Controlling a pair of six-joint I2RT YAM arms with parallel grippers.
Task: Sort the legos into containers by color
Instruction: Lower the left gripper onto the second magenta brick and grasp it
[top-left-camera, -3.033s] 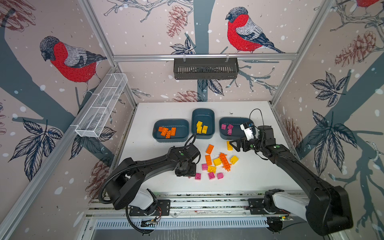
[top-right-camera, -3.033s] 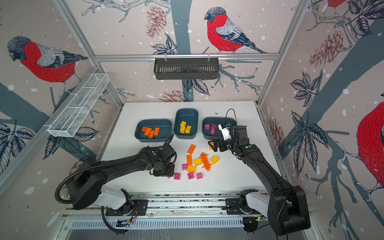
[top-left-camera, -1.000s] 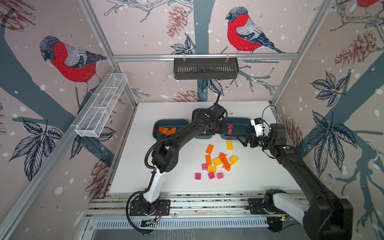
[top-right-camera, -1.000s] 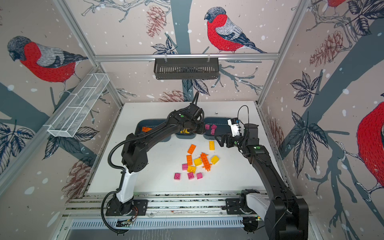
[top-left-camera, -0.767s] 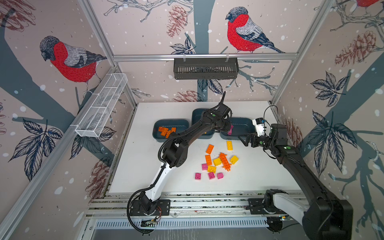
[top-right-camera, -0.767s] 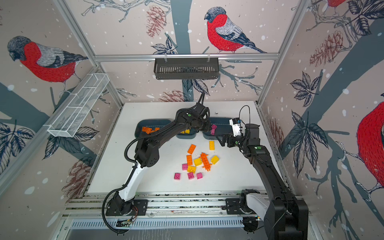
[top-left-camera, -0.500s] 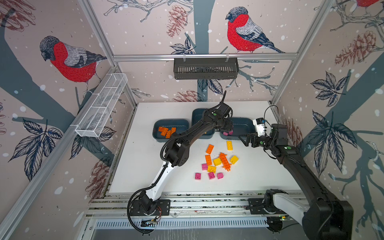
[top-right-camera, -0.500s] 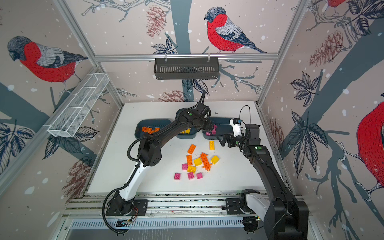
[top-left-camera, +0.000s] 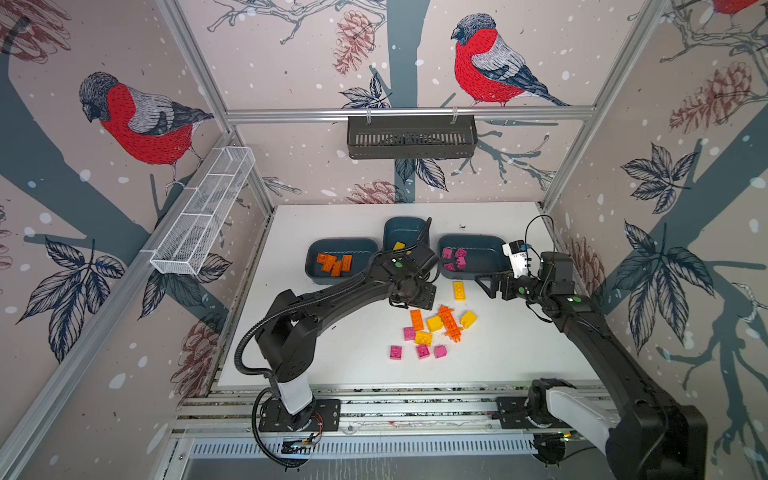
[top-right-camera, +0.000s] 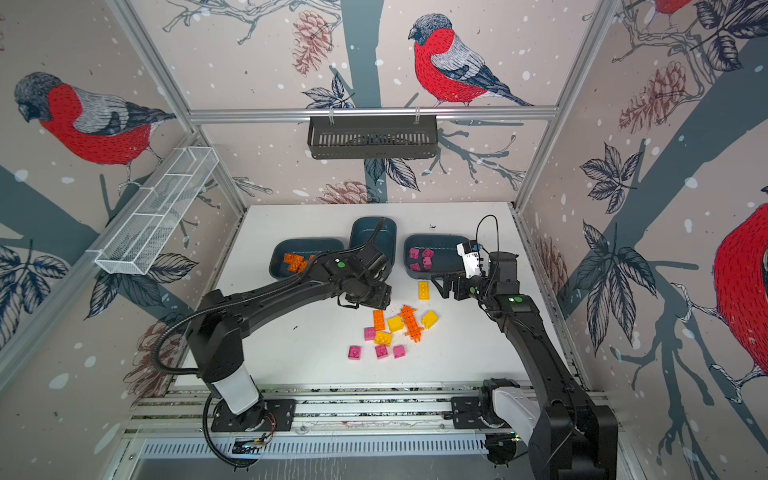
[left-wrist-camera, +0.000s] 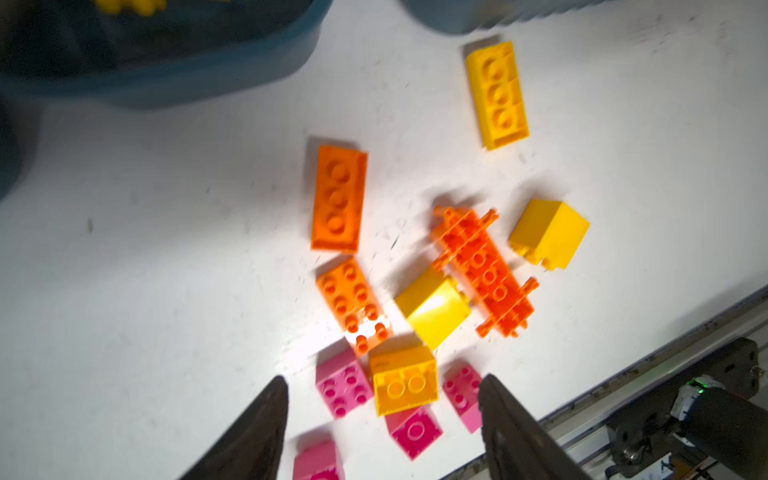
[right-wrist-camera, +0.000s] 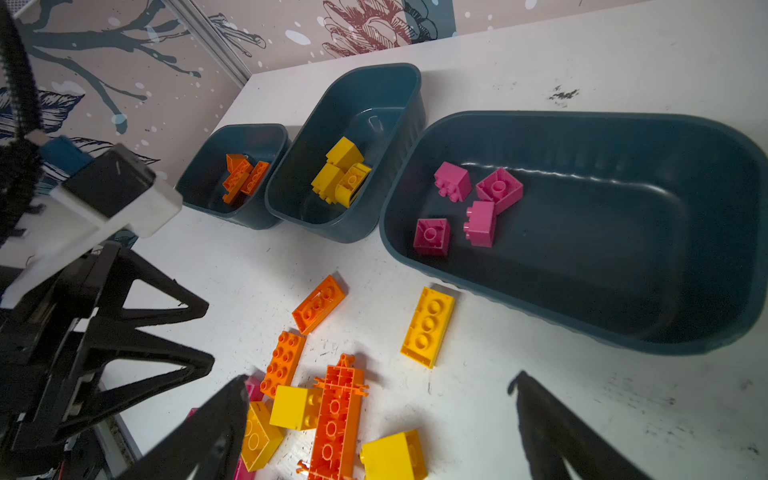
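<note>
Three dark teal containers stand in a row: the left one (top-left-camera: 311, 266) holds orange legos, the middle one (top-left-camera: 390, 232) yellow, the right one (top-left-camera: 490, 253) pink (right-wrist-camera: 478, 199). Loose legos (top-left-camera: 432, 328) lie in a heap in front of them, among them a long spiky orange piece (right-wrist-camera: 336, 415), a yellow oblong (top-left-camera: 459, 290) and pink squares (left-wrist-camera: 343, 386). My left gripper (top-left-camera: 409, 301) hangs open and empty above the heap's rear left edge; in its wrist view (left-wrist-camera: 384, 379) the jaws frame pink and yellow bricks. My right gripper (top-left-camera: 484, 286) is open and empty, right of the yellow oblong.
A black slotted basket (top-left-camera: 411, 137) hangs on the back wall and a white wire-mesh tray (top-left-camera: 203, 216) on the left wall. The table's front edge meets a metal rail (top-left-camera: 415, 399). Bare white table (top-left-camera: 332, 353) lies left of the heap.
My left gripper opened over the right container, then swung back toward me and now hangs over the heap. The right arm has hardly moved.
</note>
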